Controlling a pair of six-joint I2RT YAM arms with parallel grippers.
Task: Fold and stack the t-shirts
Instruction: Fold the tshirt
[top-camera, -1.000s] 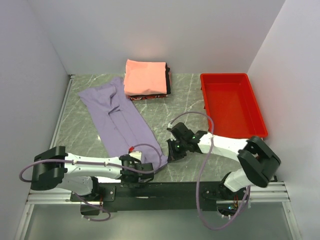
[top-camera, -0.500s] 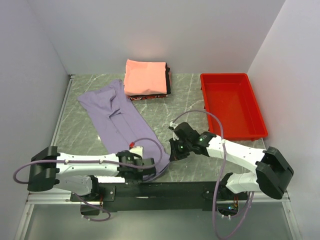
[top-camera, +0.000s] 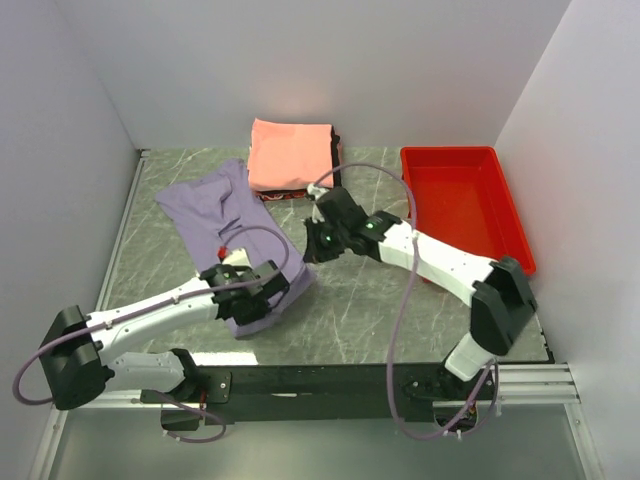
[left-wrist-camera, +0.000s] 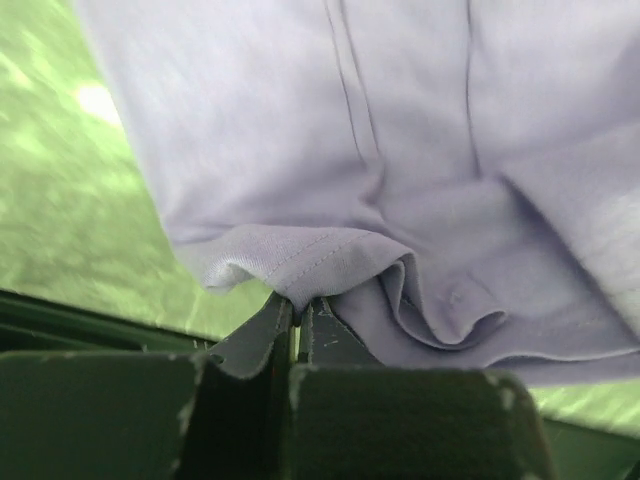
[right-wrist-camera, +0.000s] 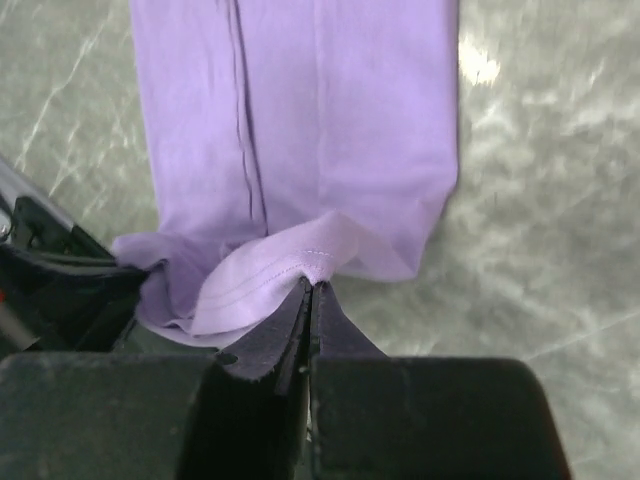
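The lavender t-shirt (top-camera: 215, 220) lies on the marble table at the left, its near hem lifted and doubled back over itself. My left gripper (top-camera: 268, 285) is shut on the hem's left corner (left-wrist-camera: 290, 262). My right gripper (top-camera: 312, 243) is shut on the hem's right corner (right-wrist-camera: 300, 262), held above the shirt's right edge. A stack of folded t-shirts stands at the back centre: salmon-pink (top-camera: 290, 154) on top, black (top-camera: 337, 160) and dark red (top-camera: 290, 194) edges showing beneath.
A red plastic tray (top-camera: 515, 215) stands at the right back. White walls close the left, back and right sides. Bare marble table (top-camera: 370, 300) lies between the shirt and the tray.
Both grippers have carried the shirt's near hem from the table's front edge toward the back, folding the lower part over the upper. The right arm has stretched far forward.
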